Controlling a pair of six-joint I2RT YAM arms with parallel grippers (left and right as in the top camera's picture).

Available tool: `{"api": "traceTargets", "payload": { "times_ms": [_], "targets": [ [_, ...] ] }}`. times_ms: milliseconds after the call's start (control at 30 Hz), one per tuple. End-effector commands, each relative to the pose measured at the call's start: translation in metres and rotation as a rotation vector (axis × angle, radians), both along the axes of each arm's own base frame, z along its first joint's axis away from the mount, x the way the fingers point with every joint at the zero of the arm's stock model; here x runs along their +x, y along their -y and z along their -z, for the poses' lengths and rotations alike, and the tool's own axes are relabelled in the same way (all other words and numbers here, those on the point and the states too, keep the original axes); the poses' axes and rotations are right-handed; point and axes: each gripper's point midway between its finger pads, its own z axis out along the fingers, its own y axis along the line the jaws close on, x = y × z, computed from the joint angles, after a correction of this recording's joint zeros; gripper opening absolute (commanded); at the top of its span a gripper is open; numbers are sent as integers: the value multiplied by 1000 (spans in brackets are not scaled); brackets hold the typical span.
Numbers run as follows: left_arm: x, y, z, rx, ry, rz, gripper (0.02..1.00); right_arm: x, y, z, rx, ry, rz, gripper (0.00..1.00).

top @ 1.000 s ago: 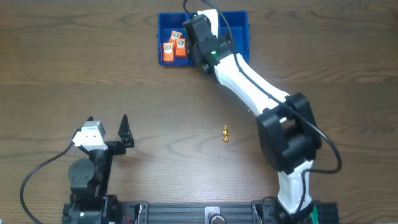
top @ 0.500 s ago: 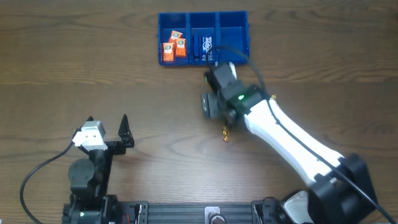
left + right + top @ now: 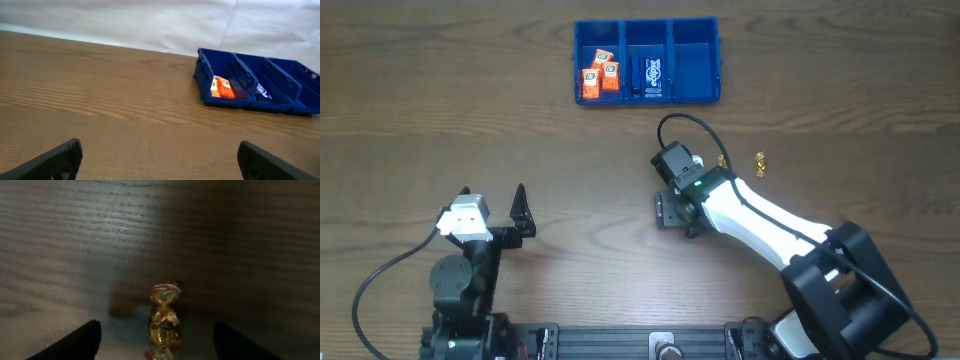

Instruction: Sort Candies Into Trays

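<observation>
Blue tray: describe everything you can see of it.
The blue tray looks like moulded plastic, a rectangle split by two walls into three bins side by side. It lies flat on the wooden table, near its far side. The left bin holds three orange candies, the middle one dark blue packets; the right bin looks empty. Nothing else touches it.

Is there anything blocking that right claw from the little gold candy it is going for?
Nothing visible does. The right claw hangs open directly over the gold candy, one finger on either side of it, and the table around the candy is bare wood.
</observation>
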Motion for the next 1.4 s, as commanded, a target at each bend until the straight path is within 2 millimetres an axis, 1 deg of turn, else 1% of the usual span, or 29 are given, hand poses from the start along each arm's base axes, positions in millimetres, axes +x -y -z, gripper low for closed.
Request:
{"api": "traceTargets", "payload": {
  "times_ms": [33,100,200,267,400,533,667,833,900,967,1000,1033,1067,1100,1133,1167,1233,1267,1333,1400],
  "targets": [
    [-2,0,16,-11,-51,2,998,-3,0,9,-12,-18,12,689],
    [-2,0,16,-11,-51,2,998,-4,0,13,-17,-25,12,671],
    [-2,0,16,-11,-51,2,998,-3,0,15,-19,-26,12,614],
    [-2,0,16,-11,-51,2,998,-3,1,15,-22,-24,13,549],
    [-2,0,16,-11,-51,2,998,-2,1,15,-26,-23,13,373],
    [-2,0,16,-11,-51,2,996,-2,2,15,-29,-20,14,261],
    [-2,0,16,-11,-51,2,998,0,3,15,-36,-10,21,205],
    [-2,0,16,-11,-51,2,998,19,2,3,-24,36,60,159],
    [-2,0,16,-11,-51,2,998,36,2,-12,-35,85,46,148],
    [-2,0,16,-11,-51,2,998,68,6,-45,-69,166,47,143],
    [-2,0,16,-11,-51,2,998,86,10,-65,-80,214,53,141],
    [-2,0,16,-11,-51,2,998,112,14,-90,-80,286,60,143],
    [-2,0,16,-11,-51,2,998,128,16,-105,-78,334,65,141],
    [-2,0,16,-11,-51,2,996,150,20,-125,-75,396,69,141],
    [-2,0,16,-11,-51,2,998,180,26,-149,-78,478,75,139],
    [-2,0,16,-11,-51,2,998,197,29,-161,-82,525,76,139],
    [-2,0,16,-11,-51,2,998,224,32,-172,-88,594,68,141],
    [-2,0,16,-11,-51,2,998,237,32,-173,-88,623,63,141],
    [-2,0,16,-11,-51,2,998,253,34,-167,-81,650,81,139],
    [-2,0,16,-11,-51,2,998,268,36,-151,-72,659,98,117]
  ]
}}
